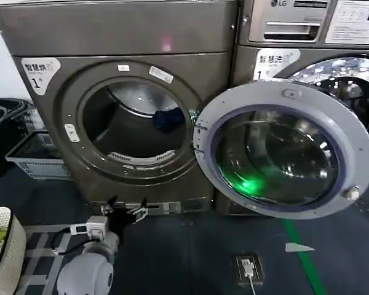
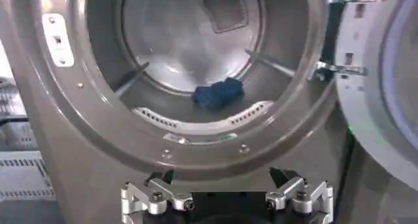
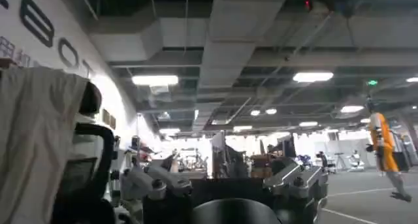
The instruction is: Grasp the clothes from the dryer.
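Left gripper (image 2: 225,196) with two fingers (image 2: 151,198) apart before one dryer (image 1: 67,98), one clothes (image 2: 217,93) inside.

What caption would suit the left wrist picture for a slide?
Left gripper, open, faces the dryer port; the navy clothes lie on the drum floor.

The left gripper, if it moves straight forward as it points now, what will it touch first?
Probably the dryer's front rim below the port: the left gripper sits low, open, facing that lower rim. Aimed slightly higher, it would pass through the open port toward the clothes on the drum floor. Depth is unclear.
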Action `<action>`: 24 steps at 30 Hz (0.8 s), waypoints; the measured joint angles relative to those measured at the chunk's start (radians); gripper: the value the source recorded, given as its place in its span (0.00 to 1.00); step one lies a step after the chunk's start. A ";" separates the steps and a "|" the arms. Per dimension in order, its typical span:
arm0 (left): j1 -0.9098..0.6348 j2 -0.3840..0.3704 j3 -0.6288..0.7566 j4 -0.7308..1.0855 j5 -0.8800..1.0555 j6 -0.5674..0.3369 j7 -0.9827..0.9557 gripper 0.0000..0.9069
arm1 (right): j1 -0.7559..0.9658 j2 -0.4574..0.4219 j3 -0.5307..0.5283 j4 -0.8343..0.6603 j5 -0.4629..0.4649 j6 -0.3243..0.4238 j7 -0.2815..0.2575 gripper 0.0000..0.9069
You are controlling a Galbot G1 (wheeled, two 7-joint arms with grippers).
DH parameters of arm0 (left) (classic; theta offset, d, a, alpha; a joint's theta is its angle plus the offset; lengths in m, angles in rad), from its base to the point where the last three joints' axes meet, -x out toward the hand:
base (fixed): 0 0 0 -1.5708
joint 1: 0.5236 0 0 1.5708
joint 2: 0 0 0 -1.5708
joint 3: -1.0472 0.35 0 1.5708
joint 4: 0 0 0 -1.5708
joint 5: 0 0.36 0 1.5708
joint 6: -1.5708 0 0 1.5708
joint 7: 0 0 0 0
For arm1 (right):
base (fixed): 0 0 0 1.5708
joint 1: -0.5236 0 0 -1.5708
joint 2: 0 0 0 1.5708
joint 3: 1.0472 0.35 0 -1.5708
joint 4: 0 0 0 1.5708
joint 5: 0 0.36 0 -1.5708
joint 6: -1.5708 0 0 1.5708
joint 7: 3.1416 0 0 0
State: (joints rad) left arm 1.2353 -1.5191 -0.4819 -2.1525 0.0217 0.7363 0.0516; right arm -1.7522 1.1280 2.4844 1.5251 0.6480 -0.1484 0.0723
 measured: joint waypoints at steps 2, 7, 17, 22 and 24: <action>-0.002 0.000 0.000 0.001 0.000 0.000 0.000 1.00 | 0.000 0.001 -0.001 0.002 0.000 0.000 0.001 1.00; -0.006 0.001 0.002 0.003 0.000 0.000 -0.002 1.00 | 0.000 0.005 -0.006 0.004 0.000 0.002 0.000 1.00; -0.011 0.003 0.001 0.012 0.000 0.000 -0.004 1.00 | 0.003 0.011 -0.009 0.011 0.000 0.002 0.002 1.00; -0.008 0.001 0.009 0.009 0.001 0.000 -0.003 1.00 | 0.004 0.011 -0.007 0.009 -0.001 0.001 0.003 1.00; -0.008 0.001 0.010 0.010 0.002 0.000 -0.003 1.00 | 0.004 0.010 -0.007 0.007 -0.002 0.001 0.003 1.00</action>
State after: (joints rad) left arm 1.2270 -1.5185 -0.4724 -2.1420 0.0233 0.7363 0.0485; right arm -1.7480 1.1384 2.4778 1.5323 0.6463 -0.1470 0.0753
